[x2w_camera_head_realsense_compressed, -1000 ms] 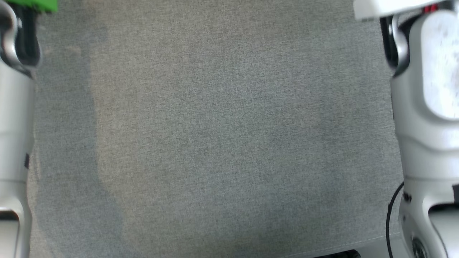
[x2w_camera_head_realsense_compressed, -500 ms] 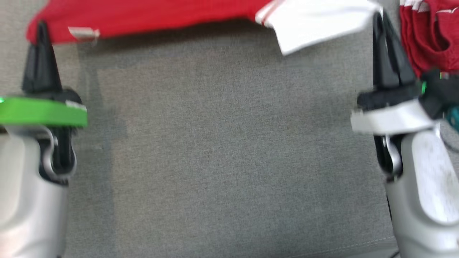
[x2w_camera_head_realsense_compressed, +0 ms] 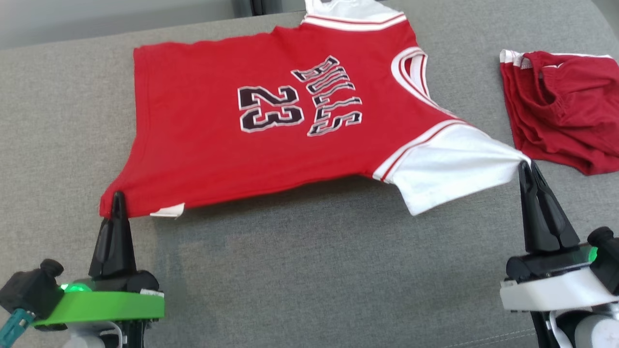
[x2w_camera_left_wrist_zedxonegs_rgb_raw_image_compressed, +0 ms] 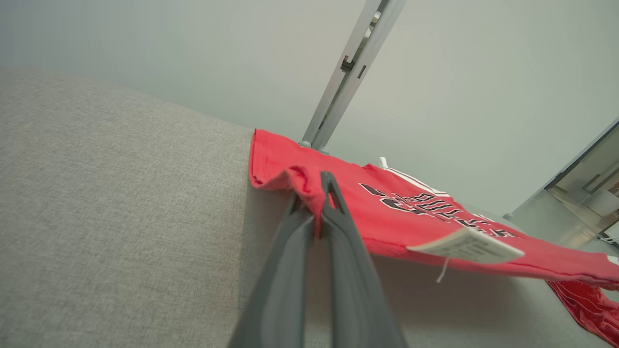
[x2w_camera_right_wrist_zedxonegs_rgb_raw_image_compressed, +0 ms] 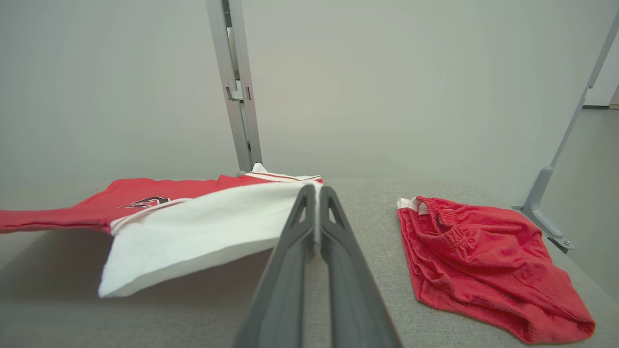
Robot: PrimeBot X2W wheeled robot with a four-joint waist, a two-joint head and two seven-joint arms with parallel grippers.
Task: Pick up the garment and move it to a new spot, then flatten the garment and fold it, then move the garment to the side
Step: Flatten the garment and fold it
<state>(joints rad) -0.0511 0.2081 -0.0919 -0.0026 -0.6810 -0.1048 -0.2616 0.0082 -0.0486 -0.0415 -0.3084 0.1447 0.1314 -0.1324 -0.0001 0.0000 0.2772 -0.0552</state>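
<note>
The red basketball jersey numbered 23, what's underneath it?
The red jersey has its near edge lifted, pinched by the left gripper and right gripper; beneath it shows shadowed grey fabric cushion. Farther back the jersey lies on the cushion, hiding whatever is below.

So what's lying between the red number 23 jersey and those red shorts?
Nothing but bare grey cushion, seen in the head view; the jersey and shorts lie apart.

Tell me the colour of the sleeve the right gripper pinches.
White sleeve; head view shows it best.
</note>
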